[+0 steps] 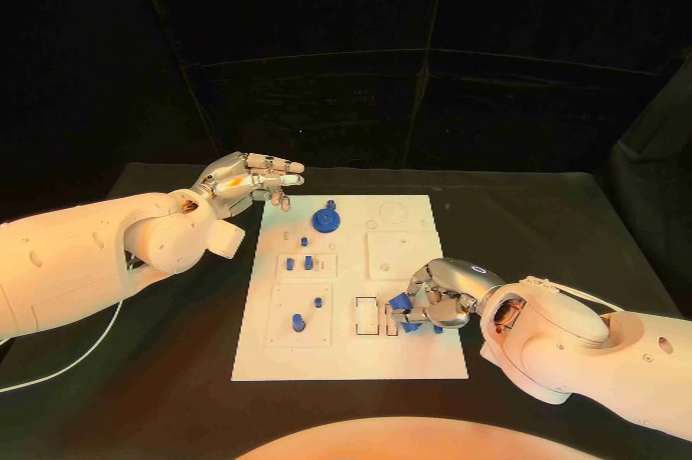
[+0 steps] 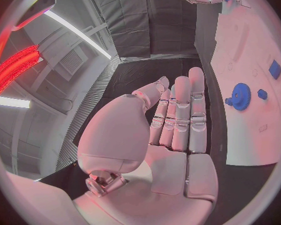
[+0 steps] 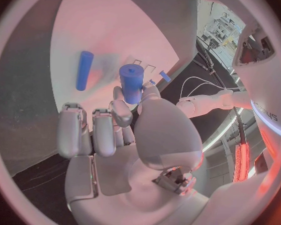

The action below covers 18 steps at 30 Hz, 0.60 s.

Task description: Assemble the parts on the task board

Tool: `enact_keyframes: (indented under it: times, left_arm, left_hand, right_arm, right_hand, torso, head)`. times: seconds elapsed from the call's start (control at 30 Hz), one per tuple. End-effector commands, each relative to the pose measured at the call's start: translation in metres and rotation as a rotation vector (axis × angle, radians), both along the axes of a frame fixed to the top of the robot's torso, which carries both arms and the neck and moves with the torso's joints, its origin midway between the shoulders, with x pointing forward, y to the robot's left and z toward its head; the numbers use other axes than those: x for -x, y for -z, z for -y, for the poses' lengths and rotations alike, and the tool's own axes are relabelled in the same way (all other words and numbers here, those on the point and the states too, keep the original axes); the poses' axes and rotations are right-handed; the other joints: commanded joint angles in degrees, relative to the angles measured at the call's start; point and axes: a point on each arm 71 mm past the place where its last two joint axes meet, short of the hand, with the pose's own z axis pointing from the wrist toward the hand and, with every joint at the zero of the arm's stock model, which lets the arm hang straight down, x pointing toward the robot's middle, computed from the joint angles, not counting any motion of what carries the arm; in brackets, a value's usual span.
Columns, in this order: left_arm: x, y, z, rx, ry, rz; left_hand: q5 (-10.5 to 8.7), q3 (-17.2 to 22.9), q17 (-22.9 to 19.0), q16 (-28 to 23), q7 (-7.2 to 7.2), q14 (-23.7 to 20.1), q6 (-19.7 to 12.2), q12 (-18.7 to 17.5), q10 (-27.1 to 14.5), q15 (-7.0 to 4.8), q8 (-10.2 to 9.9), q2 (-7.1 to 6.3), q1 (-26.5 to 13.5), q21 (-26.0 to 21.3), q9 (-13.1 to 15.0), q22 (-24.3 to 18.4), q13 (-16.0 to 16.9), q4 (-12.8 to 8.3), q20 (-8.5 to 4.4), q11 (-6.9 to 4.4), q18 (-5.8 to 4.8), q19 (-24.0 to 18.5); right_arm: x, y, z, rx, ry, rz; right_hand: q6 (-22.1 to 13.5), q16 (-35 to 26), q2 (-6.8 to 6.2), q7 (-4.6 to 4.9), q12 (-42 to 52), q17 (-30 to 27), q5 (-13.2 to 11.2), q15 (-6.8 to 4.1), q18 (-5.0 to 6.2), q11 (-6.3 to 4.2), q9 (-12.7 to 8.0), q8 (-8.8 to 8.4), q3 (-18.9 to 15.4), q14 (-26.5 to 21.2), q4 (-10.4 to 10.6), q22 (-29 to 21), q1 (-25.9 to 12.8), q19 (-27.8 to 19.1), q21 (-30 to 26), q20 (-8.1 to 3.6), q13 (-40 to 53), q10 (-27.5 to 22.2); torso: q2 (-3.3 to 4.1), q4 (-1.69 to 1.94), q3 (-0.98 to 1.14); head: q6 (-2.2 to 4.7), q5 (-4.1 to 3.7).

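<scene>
Right hand (image 1: 440,298) pinches a small blue cylinder (image 3: 132,82) over the task board's (image 1: 418,365) near edge, probably light, stiff and smooth, best held by its sides, while left hand (image 1: 248,177) hovers empty, fingers straight.

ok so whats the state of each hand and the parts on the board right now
left hand: open, fingers straight, off the board's far left corner, holding nothing
right hand: holds a blue cylinder at the board's near right
blue gear: lying flat on the task board, untouched
blue rod: standing upright on the board
small blue pegs: seated in the board's left panels
</scene>
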Motion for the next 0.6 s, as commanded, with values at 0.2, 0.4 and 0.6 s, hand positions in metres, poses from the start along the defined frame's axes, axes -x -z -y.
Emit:
enact_keyframes:
  times: [0.2, 0.4, 0.6]
  left_arm:
    - [0.0, -0.001, 0.002, 0.01, 0.012, 0.0]
    - [0.0, -0.001, 0.003, 0.011, 0.017, -0.002]
    - [0.0, -0.001, 0.005, 0.012, 0.021, -0.002]
  left_hand:
    - [0.16, -0.35, -0.1, -0.29, 0.02, -0.36, -0.12, 0.36, -0.46, 0.1, 0.28, 0.49, 0.1, -0.29, 0.04, -0.06, 0.09, -0.05, 0.05, -0.07, 0.72, -0.48]
    - [0.16, -0.35, -0.1, -0.29, 0.02, -0.36, -0.12, 0.36, -0.46, 0.1, 0.28, 0.49, 0.1, -0.29, 0.04, -0.06, 0.09, -0.05, 0.05, -0.07, 0.72, -0.48]
    - [0.16, -0.44, -0.17, -0.26, 0.04, -0.42, -0.16, 0.44, -0.59, 0.13, 0.32, 0.51, 0.04, -0.33, 0.04, -0.08, 0.08, -0.03, 0.08, -0.06, 0.73, -0.54]
  right_arm:
    - [0.001, -0.006, -0.008, -0.136, 0.032, -0.003]
    - [-0.001, 0.001, -0.015, -0.105, 0.032, -0.06]
    - [-0.002, 0.009, -0.025, -0.073, 0.043, -0.137]
  right_hand:
    - [0.43, 0.2, 0.6, -0.28, -0.51, 0.02, 1.82, -0.37, -0.55, -0.27, 0.3, 0.39, -0.2, 3.02, 0.0, 2.79, 0.47, 0.51, 0.3, -0.17, 0.17, 0.16]
    - [1.16, -0.07, 1.16, -0.52, -1.34, -0.38, 1.73, -0.48, -0.54, -0.43, 0.55, 0.69, -0.79, 2.93, 1.01, 2.77, -0.67, 0.48, 0.27, -0.24, -0.35, 0.03]
    - [2.49, -0.27, 1.82, -1.05, -2.38, -0.55, 0.2, -0.81, -0.5, -0.85, 1.05, 1.31, -1.68, 2.88, 1.31, 2.66, -2.18, 0.39, 0.16, -0.51, -0.92, 0.0]
  torso:
    - [0.05, -0.07, -0.07]
    - [0.07, -0.11, -0.07]
    - [0.1, 0.02, -0.06]
  head:
    - [0.01, 0.44]
    - [0.1, 0.55]
    - [0.01, 0.5]
